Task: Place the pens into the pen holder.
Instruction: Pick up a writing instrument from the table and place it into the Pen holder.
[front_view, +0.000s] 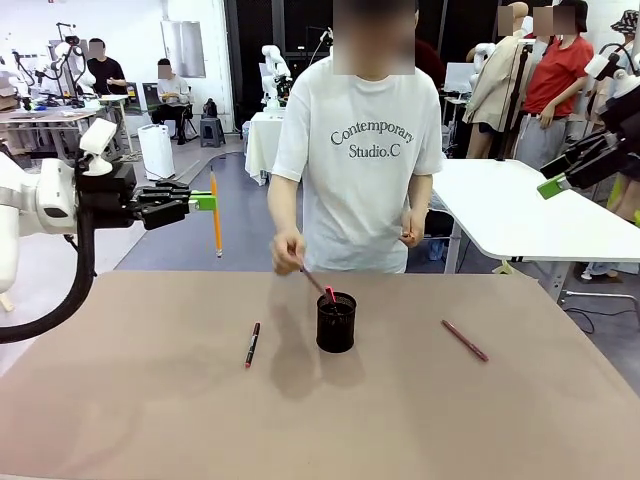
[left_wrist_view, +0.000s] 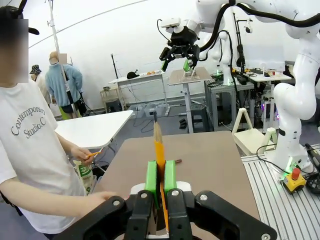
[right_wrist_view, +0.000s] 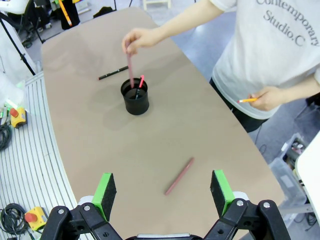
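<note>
My left gripper (front_view: 206, 201) hangs high above the table's left side, shut on a yellow-orange pencil (front_view: 215, 215) that points up; in the left wrist view the pencil (left_wrist_view: 159, 147) sits between the green pads (left_wrist_view: 151, 176). The black mesh pen holder (front_view: 336, 322) stands mid-table with a red-tipped pen (front_view: 330, 294) in it. A person's hand (front_view: 288, 250) lowers a pinkish pen (right_wrist_view: 130, 70) into the holder (right_wrist_view: 135, 97). A black pen with red ends (front_view: 252, 344) lies left of the holder, and a pinkish-red pen (front_view: 465, 340) lies to its right. My right gripper (right_wrist_view: 162, 192) is open, high at the right.
The person stands at the far edge, the other hand (right_wrist_view: 267, 97) holding a short orange pencil (right_wrist_view: 247, 100). A white table (front_view: 520, 215) stands behind on the right. The brown tabletop (front_view: 150, 420) has bare room near the front.
</note>
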